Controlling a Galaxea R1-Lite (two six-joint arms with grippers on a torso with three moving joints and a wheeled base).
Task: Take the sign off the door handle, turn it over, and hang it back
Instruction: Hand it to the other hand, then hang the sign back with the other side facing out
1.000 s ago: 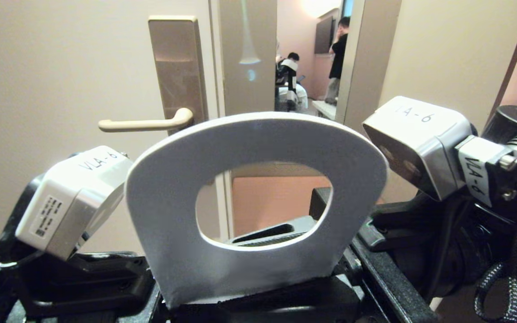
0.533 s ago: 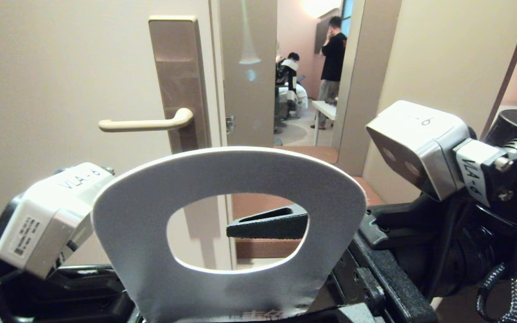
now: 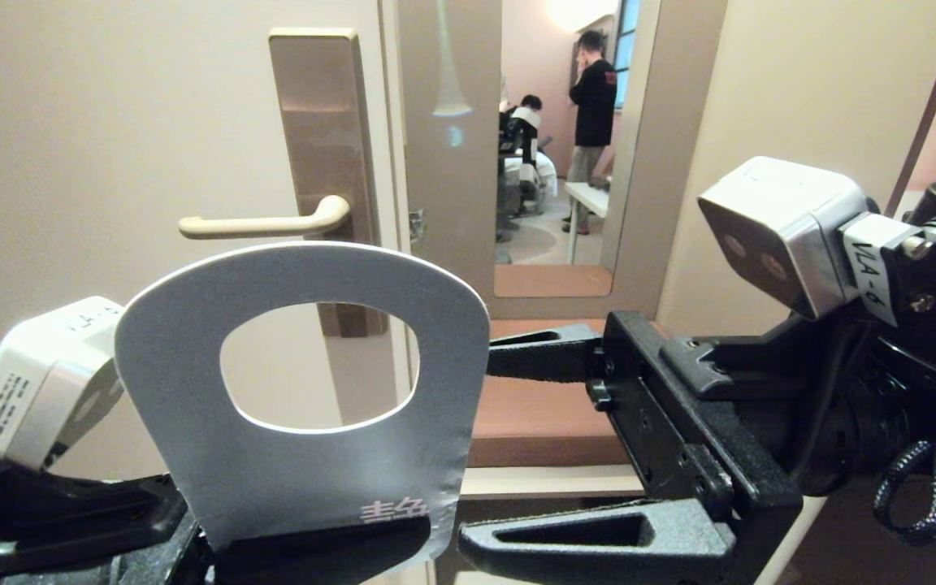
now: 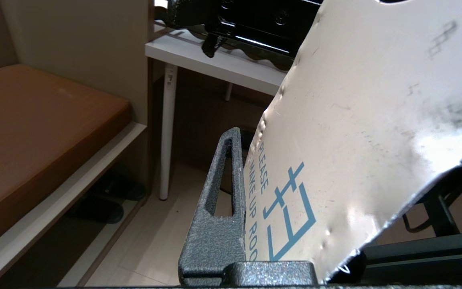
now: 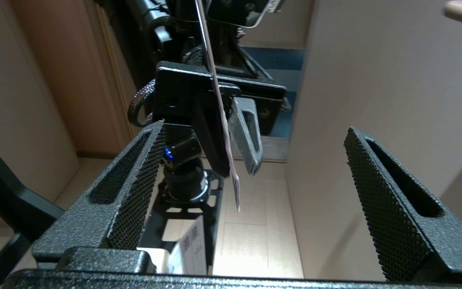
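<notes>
Left gripper (image 3: 314, 552) is clamped on the sign (image 3: 305, 455), held upright below the door handle (image 3: 261, 225); right gripper (image 3: 549, 447) is spread wide, empty. Gripped so low, the sign could be hung over the lever's tip.

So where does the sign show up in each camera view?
Head: the sign stands low and left of centre, below the handle.
Left wrist: its white face with blue text fills the right side.
Right wrist: edge-on, a thin strip near centre.
Shared landmark: the left gripper clamping it.
</notes>
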